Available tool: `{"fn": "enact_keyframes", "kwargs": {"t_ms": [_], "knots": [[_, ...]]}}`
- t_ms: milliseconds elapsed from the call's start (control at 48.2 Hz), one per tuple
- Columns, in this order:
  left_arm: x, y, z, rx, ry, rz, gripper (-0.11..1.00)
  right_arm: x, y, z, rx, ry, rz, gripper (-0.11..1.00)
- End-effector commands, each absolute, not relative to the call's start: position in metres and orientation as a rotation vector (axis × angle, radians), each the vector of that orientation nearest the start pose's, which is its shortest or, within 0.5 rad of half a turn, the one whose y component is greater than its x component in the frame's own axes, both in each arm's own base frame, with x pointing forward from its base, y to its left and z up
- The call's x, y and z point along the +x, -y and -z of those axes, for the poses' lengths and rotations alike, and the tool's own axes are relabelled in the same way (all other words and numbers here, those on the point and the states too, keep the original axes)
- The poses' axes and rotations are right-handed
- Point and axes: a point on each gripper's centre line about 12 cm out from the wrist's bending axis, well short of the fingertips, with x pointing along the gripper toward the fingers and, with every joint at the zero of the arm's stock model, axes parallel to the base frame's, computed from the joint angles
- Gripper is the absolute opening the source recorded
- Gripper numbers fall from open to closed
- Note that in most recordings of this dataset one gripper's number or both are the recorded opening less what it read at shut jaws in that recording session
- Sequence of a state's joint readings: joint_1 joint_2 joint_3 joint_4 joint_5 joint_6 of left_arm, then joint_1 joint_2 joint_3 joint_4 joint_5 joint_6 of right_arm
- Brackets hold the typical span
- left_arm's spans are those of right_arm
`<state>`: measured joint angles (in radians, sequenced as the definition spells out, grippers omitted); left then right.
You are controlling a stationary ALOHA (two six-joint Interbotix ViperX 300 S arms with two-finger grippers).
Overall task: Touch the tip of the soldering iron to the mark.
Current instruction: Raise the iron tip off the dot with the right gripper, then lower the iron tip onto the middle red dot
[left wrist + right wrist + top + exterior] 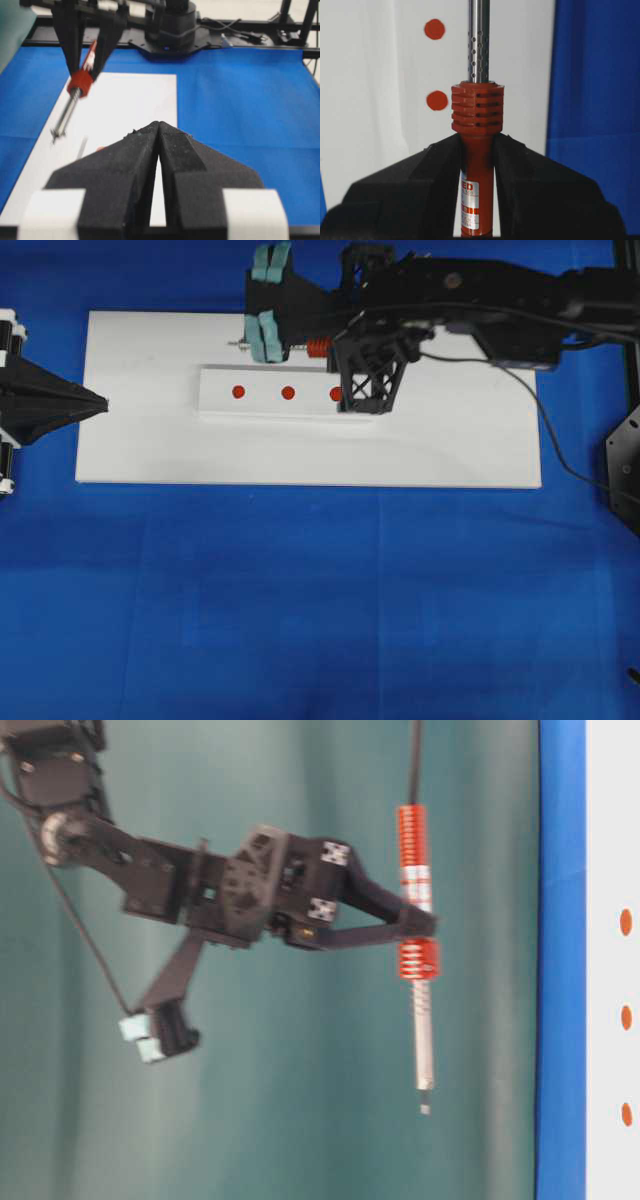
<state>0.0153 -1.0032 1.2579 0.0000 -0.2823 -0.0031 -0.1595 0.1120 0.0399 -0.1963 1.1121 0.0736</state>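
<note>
**Iron held above the board, tip short of the marks**

There is one soldering iron [417, 950], one large white board [300, 455] on the blue-covered bench [300, 600], one raised white strip [270, 405] on that board, and three round red marks [288, 393] in a row along the strip. The table-level view shows all three marks; the right wrist view catches only two. Two arms are in view, one at each side of the overhead picture.

No container is present; the marks sit on the strip, and the strip lies on the board.

The right gripper [477, 150] has its black fingers [425, 175] clamped tightly on the orange-red handle of the iron, just behind the ribbed collar. The silver shaft runs straight out from the fingers toward 12 o'clock in the right wrist view, with the two visible marks off to its 9 to 10 o'clock side. In the overhead view the iron lies along the board's 12 o'clock edge, tip pointing to 9 o'clock, above the strip's row of marks. From table level the iron hangs clear of the board, its tip not touching any mark, and its black cord leads away from the handle's far end.

The left gripper [159, 131] sits at the board's 9 o'clock edge in the overhead view, its fingers pressed together to a point and holding nothing.
</note>
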Motion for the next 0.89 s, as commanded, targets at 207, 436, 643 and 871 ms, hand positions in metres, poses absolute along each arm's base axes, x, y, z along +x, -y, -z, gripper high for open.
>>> {"fn": "enact_keyframes", "kwargs": {"t_ms": [207,436,643,871], "knots": [[0.189,-0.003,-0.27,-0.003,0.038,-0.018,0.0,0.412,0.089,-0.285,-0.028,-1.222,0.292,0.06],[0.189,-0.003,-0.27,-0.003,0.037,-0.016,0.0,0.399,0.087,-0.281,-0.023,-1.255,0.295,0.06],[0.189,-0.003,-0.27,-0.001,0.038,-0.018,0.0,0.375,0.083,-0.274,-0.009,-1.295,0.298,0.06],[0.189,-0.003,-0.27,-0.003,0.037,-0.018,0.0,0.363,0.08,-0.27,-0.006,-1.312,0.297,0.06]]}}
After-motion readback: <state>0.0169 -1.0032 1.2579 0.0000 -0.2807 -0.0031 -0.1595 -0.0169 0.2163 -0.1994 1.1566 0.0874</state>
